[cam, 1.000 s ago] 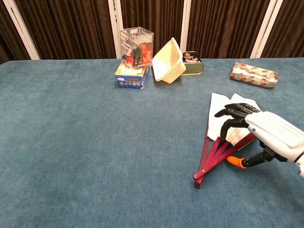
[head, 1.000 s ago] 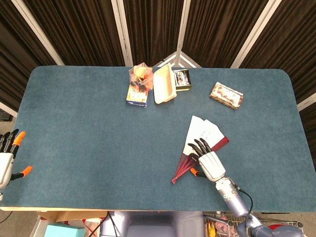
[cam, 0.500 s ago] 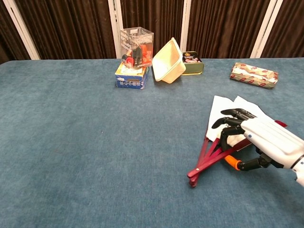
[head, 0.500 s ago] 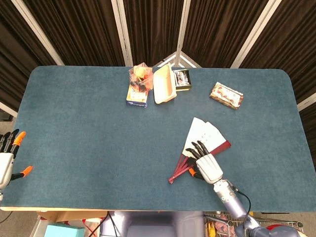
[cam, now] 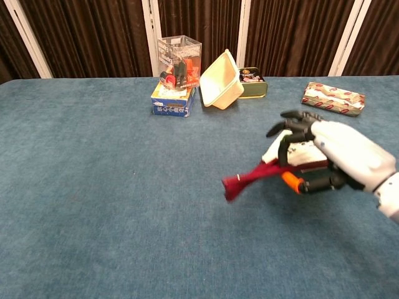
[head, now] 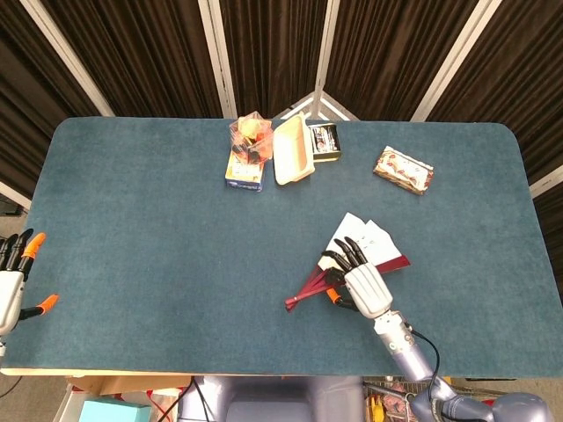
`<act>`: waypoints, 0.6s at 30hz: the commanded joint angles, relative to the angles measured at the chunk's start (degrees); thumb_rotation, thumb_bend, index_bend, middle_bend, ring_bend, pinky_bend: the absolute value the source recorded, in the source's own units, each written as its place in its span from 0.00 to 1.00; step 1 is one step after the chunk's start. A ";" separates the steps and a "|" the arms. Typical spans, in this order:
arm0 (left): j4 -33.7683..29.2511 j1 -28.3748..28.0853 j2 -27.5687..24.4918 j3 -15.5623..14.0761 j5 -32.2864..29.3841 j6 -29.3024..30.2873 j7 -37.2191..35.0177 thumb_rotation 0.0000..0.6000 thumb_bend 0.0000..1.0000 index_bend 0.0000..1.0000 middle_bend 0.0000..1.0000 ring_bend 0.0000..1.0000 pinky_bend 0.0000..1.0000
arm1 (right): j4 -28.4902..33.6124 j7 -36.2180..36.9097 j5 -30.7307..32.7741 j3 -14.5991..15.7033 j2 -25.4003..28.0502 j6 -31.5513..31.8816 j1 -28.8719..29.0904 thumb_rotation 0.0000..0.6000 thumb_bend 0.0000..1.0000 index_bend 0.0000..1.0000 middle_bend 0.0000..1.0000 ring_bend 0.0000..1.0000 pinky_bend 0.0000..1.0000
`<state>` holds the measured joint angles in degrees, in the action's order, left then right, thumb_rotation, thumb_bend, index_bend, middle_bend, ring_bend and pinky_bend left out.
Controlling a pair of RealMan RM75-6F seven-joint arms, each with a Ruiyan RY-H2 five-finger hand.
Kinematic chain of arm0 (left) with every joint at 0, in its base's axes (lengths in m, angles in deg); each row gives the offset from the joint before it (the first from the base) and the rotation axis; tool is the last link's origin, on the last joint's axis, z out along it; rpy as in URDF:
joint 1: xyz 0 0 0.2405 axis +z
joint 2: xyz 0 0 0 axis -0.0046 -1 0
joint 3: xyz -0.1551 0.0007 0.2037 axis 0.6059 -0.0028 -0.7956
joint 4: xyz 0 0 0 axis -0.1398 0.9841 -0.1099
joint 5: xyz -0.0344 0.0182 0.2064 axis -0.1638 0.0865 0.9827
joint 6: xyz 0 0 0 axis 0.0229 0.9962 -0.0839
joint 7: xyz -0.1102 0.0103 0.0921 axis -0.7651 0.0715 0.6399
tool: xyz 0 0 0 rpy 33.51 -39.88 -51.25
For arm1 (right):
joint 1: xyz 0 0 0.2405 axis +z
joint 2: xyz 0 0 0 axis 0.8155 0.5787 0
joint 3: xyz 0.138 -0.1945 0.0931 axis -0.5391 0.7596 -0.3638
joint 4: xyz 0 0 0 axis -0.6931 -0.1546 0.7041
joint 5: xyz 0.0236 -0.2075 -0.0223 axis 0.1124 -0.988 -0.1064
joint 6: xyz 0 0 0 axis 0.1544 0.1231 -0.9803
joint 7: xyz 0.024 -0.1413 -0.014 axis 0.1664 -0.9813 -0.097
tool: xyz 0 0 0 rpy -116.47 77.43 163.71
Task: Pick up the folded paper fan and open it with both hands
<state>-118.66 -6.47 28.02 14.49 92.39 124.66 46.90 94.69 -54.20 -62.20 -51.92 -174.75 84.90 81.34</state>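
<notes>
Right of the cream tub point(cam: 222, 80) and nearer the front edge, R hand point(head: 365, 286) is gripping the paper fan point(cam: 246, 178), fingers point(cam: 284, 126) curling over the white paper, orange-tipped thumb point(cam: 291, 182) pressing from below. Fan's red sticks are pointing left, lifted off the blue surface point(head: 141, 229) in chest view; fan only partly spread. L hand point(head: 10, 281) is hovering at the surface's left edge, well apart from the tub, fingers apart, holding nothing.
</notes>
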 commanded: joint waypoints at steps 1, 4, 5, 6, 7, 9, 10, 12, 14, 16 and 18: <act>-0.05 -0.08 0.01 0.06 0.13 0.04 -0.06 1.00 0.00 0.00 0.00 0.00 0.00 | 12.51 -5.98 3.83 -4.77 5.88 -2.78 2.09 1.00 0.56 0.70 0.28 0.08 0.01; -0.62 -0.28 -0.19 0.17 0.13 -0.17 -0.24 1.00 0.00 0.00 0.00 0.00 0.00 | 20.31 -9.97 7.47 -8.17 8.73 -5.03 2.95 1.00 0.56 0.71 0.28 0.08 0.01; -0.67 -0.33 -0.23 0.21 0.18 -0.16 -0.18 1.00 0.00 0.00 0.00 0.00 0.00 | 21.28 -10.54 8.00 -8.74 9.09 -5.26 3.10 1.00 0.56 0.71 0.29 0.08 0.01; -0.73 -0.46 -0.34 0.33 0.32 -0.09 0.03 1.00 0.00 0.00 0.00 0.00 0.00 | 23.09 -11.90 9.11 -10.20 9.80 -5.69 3.55 1.00 0.56 0.71 0.29 0.08 0.01; -0.78 -0.56 -0.41 0.46 0.40 -0.01 0.20 1.00 0.00 0.00 0.00 0.00 0.00 | 23.90 -12.62 9.69 -10.84 10.13 -5.99 3.77 1.00 0.56 0.71 0.29 0.08 0.01; -1.25 -0.95 -0.65 1.06 0.35 0.13 0.46 1.00 0.00 0.00 0.00 0.00 0.00 | 27.04 -15.24 12.52 -13.46 11.11 -7.37 4.63 1.00 0.56 0.71 0.29 0.08 0.01; -1.71 -1.36 -0.97 1.56 0.29 0.06 0.67 1.00 0.00 0.00 0.00 0.00 0.00 | 29.14 -17.14 14.54 -14.99 11.68 -8.39 5.19 1.00 0.56 0.71 0.29 0.08 0.01; -2.54 -2.18 -1.58 2.37 0.00 -0.43 1.21 1.00 0.00 0.00 0.00 0.00 0.00 | 32.45 -20.28 17.62 -17.26 12.37 -9.53 6.07 1.00 0.56 0.71 0.29 0.08 0.01; -3.40 -3.31 -2.09 3.32 -0.31 -1.22 2.03 1.00 0.00 0.00 0.00 0.00 0.00 | 35.33 -22.82 19.97 -19.38 12.83 -10.14 7.11 1.00 0.56 0.72 0.29 0.08 0.01; -4.49 -4.58 -2.42 4.35 -1.15 -2.46 2.81 1.00 0.00 0.00 0.00 0.00 0.00 | 37.53 -24.82 21.45 -20.92 13.11 -10.45 8.08 1.00 0.56 0.72 0.29 0.08 0.01; -5.64 -6.01 -2.57 5.47 -2.29 -4.03 3.53 1.00 0.02 0.00 0.00 0.00 0.00 | 39.20 -26.31 22.74 -21.99 13.28 -10.83 8.86 1.00 0.57 0.72 0.29 0.08 0.01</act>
<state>-123.24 -11.26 25.76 18.91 91.13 121.91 49.64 132.15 -78.83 -40.84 -72.62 -162.14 74.94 88.97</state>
